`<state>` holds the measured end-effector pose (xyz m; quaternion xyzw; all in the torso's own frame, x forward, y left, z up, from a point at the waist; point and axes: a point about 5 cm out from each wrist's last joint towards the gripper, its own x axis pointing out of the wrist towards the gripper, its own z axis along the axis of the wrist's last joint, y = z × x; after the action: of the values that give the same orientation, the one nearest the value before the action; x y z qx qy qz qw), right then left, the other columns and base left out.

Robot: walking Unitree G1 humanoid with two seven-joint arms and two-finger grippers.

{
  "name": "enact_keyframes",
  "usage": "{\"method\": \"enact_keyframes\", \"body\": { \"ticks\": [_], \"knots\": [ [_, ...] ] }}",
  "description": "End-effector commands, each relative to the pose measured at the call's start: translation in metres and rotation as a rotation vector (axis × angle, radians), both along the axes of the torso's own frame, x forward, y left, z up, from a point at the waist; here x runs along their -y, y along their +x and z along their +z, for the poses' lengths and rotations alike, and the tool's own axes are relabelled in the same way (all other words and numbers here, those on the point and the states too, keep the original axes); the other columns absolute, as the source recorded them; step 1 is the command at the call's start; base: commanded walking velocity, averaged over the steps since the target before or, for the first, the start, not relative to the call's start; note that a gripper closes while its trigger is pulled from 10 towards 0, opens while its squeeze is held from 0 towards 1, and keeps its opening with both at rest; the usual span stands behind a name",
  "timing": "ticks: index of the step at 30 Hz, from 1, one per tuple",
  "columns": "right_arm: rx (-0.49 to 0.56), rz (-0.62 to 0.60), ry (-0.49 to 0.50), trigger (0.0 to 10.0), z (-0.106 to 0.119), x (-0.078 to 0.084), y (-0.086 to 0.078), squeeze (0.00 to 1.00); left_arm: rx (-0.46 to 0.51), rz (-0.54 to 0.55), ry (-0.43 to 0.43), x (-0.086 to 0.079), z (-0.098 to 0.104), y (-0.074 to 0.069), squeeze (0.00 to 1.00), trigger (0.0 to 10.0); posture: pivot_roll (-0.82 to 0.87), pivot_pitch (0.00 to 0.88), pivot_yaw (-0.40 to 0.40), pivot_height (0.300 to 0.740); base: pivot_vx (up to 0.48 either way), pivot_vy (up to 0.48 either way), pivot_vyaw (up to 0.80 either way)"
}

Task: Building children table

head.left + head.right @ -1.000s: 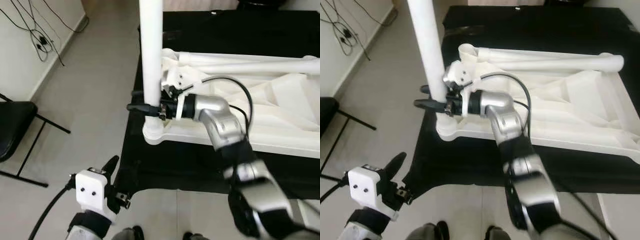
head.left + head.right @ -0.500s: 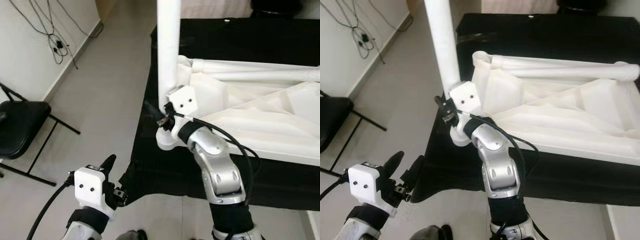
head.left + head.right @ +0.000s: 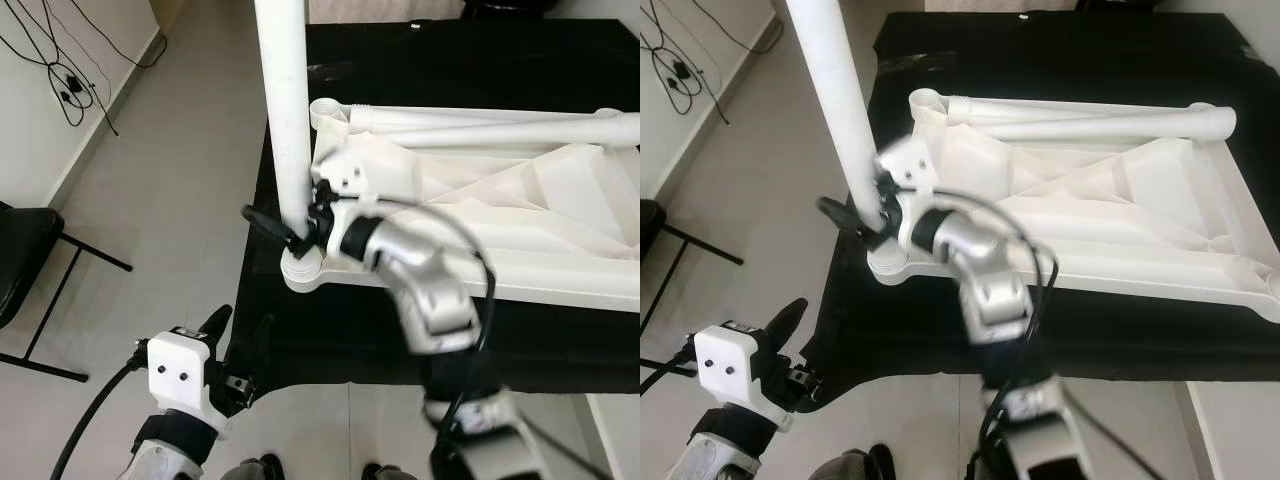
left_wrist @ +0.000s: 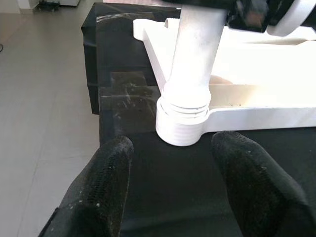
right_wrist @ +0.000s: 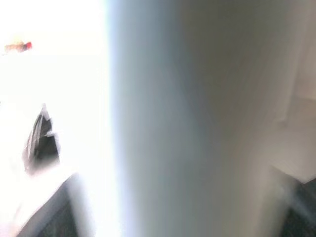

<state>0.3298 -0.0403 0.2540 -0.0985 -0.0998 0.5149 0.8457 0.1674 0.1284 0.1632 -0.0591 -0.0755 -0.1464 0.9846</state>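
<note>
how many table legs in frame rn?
3. One leg stands upright in the tabletop's near-left corner socket, right gripper clamped around it. Two more legs lie along the far edge. Others may be out of frame.

A black-covered surface [image 3: 520, 60] carries the upturned white tabletop [image 3: 520, 220], which lies flat on it; grey tiled floor [image 3: 170, 190] spreads beside, a black chair [image 3: 25, 260] on it
</note>
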Motion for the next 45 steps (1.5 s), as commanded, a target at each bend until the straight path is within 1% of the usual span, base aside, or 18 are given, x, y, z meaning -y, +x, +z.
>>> {"method": "enact_keyframes", "body": {
  "ticks": [1, 7, 9, 10, 11, 12, 22, 27, 29, 30, 31, 34, 35, 36, 37, 38, 40, 45],
  "knots": [
    [0.002, 0.18, -0.085, 10.0, -0.007, -0.008, -0.001, 0.0, -0.015, 0.006, 0.001, 0.001, -0.002, -0.003, 0.0, 10.0, 0.09, 0.229, 0.0, 0.74, 0.0, 0.0, 0.0],
    [0.006, 0.312, -0.158, 10.0, -0.003, -0.008, 0.007, 0.0, -0.017, 0.005, 0.001, 0.002, -0.002, -0.006, 0.0, 10.0, 0.09, 0.231, 0.002, 0.74, 0.0, 0.0, 0.0],
    [-0.043, 0.424, -0.19, 10.0, -0.004, -0.009, 0.01, 0.0, -0.021, 0.004, 0.001, 0.002, -0.002, -0.008, 0.0, 10.0, 0.1, 0.234, 0.002, 0.74, 0.0, 0.0, 0.0],
    [-0.071, 0.457, -0.194, 2.1, -0.005, -0.009, 0.013, 0.0, -0.023, 0.003, 0.0, 0.003, -0.002, -0.009, 0.0, 10.0, 0.1, 0.236, 0.002, 0.74, 0.0, 0.0, 0.0],
    [-0.071, 0.457, -0.194, 2.1, -0.005, -0.009, 0.013, 0.0, -0.023, 0.003, 0.0, 0.003, -0.002, -0.009, 0.0, 10.0, 0.1, 0.236, 0.002, 0.74, 0.0, 0.0, 0.0],
    [-0.097, 0.476, -0.191, 0.0, -0.006, -0.009, 0.016, 0.0, -0.024, 0.002, 0.001, 0.003, -0.001, -0.01, 0.0, 10.0, 0.11, 0.241, 0.002, 0.74, 0.0, 0.0, 0.0],
    [-0.124, 0.434, -0.156, 0.0, -0.009, -0.005, 0.026, 0.0, -0.025, 0.004, 0.002, 0.003, 0.0, -0.011, 0.0, 10.0, 0.11, 0.248, 0.003, 0.74, 0.0, 0.0, 0.0],
    [-0.106, 0.357, -0.126, 0.0, -0.009, 0.007, 0.032, 0.0, -0.024, 0.004, 0.003, 0.003, -0.001, -0.01, 0.0, 10.0, 0.1, 0.245, 0.005, 0.74, 0.0, 0.0, 0.0],
    [-0.093, 0.281, -0.109, 0.0, -0.011, 0.017, 0.036, 0.0, -0.024, 0.005, 0.003, 0.003, -0.001, -0.009, 0.0, 10.0, 0.09, 0.243, 0.0, 0.74, 0.0, 0.0, 0.0],
    [-0.125, -0.051, -0.079, 0.0, -0.022, 0.037, 0.042, 0.0, -0.022, 0.006, 0.003, 0.003, -0.001, -0.008, 0.0, 10.0, 0.09, 0.241, -0.006, 0.74, 0.0, 0.0, 0.0],
    [-0.133, -0.186, -0.074, 0.0, -0.027, 0.044, 0.043, 0.0, -0.022, 0.006, 0.003, 0.003, -0.002, -0.008, 0.0, 10.0, 0.09, 0.241, -0.006, 0.74, 0.0, 0.0, 0.0],
    [-0.136, -0.263, -0.073, 0.0, -0.03, 0.047, 0.042, 0.0, -0.021, 0.006, 0.003, 0.002, -0.002, -0.008, 0.0, 10.0, 0.09, 0.241, -0.006, 0.74, 0.0, 0.0, 0.0],
    [-0.115, -0.59, -0.035, 0.0, -0.037, 0.058, 0.038, 0.0, -0.021, 0.007, 0.004, 0.001, -0.002, -0.008, 0.0, 10.0, 0.07, 0.242, -0.013, 0.74, 0.0, 0.0, 0.0],
    [-0.115, -0.59, -0.035, 0.0, -0.037, 0.058, 0.038, 0.0, -0.021, 0.007, 0.004, 0.001, -0.002, -0.008, 0.0, 10.0, 0.07, 0.242, -0.013, 0.74, 0.0, 0.0, 0.0],
    [-0.108, -0.68, -0.031, 0.0, -0.054, 0.049, 0.012, 0.0, -0.019, 0.008, 0.005, 0.0, -0.002, -0.006, 0.0, 10.0, 0.06, 0.243, 0.004, 0.74, 0.0, 0.0, 0.0],
    [-0.108, -0.68, -0.031, 0.0, -0.054, 0.049, 0.012, 0.0, -0.019, 0.008, 0.005, 0.0, -0.002, -0.006, 0.0, 10.0, 0.06, 0.243, 0.004, 0.74, 0.0, 0.0, 0.0],
    [-0.137, -0.738, -0.007, 0.0, -0.07, 0.036, -0.016, 0.0, -0.018, 0.005, 0.009, -0.001, -0.004, -0.002, 0.0, 10.0, 0.06, 0.212, 0.011, 0.74, 0.0, 0.0, 0.0],
    [-0.131, -0.653, 0.007, 0.0, -0.07, 0.018, -0.012, 0.0, -0.019, 0.005, 0.009, -0.003, -0.006, 0.003, 0.0, 10.0, 0.06, 0.197, 0.004, 0.74, 0.0, 0.0, 0.0]
  ]
}}
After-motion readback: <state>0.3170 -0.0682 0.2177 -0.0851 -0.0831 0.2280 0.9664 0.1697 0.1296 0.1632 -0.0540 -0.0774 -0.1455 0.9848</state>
